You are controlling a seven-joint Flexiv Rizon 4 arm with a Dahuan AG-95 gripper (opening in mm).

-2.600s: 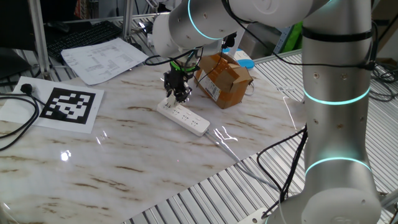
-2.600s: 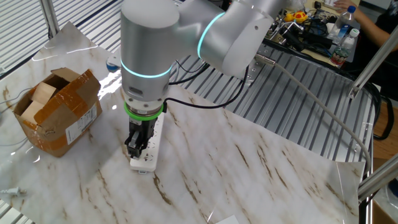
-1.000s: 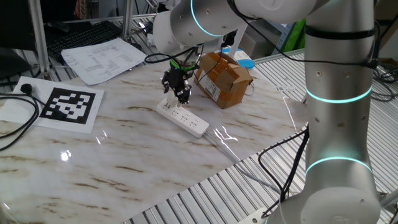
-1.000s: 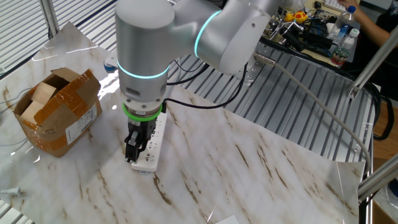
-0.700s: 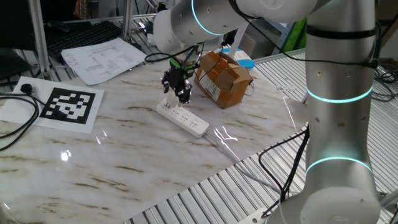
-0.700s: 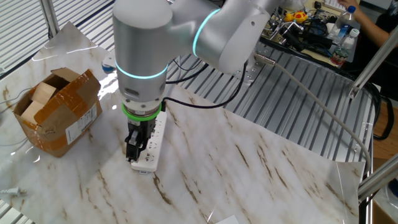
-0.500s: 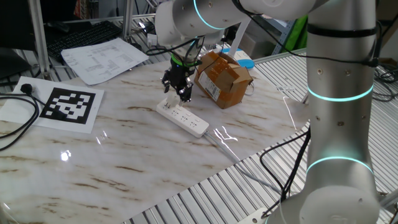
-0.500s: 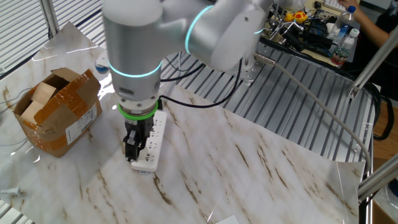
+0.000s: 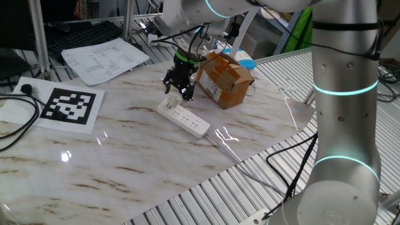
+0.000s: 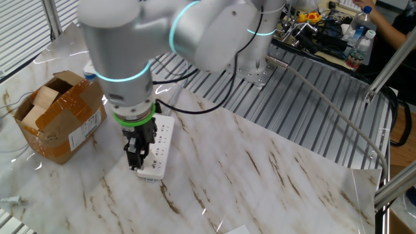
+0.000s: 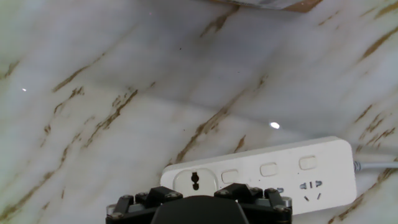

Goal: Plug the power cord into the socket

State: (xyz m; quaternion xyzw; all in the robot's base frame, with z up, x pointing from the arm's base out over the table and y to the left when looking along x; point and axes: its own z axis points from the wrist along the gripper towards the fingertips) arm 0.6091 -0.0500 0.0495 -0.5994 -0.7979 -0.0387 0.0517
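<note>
Over the strip: gripper (image 9: 177, 92) hangs low above power strip (image 9: 184, 118) end.
Beside it: cardboard box (image 9: 224, 79) crowds one side.
Open marble: bare table (image 9: 131, 156) stretches toward patterned sheet (image 9: 67, 105).

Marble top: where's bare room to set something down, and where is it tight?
Bare marble: the wide stretch between the power strip and the fiducial sheet, running to the near edge. Also right of the strip, toward the slatted metal. Crowded: the far side, where the gripper hangs over the strip's end with the cardboard box close beside it, and the papers behind.
</note>
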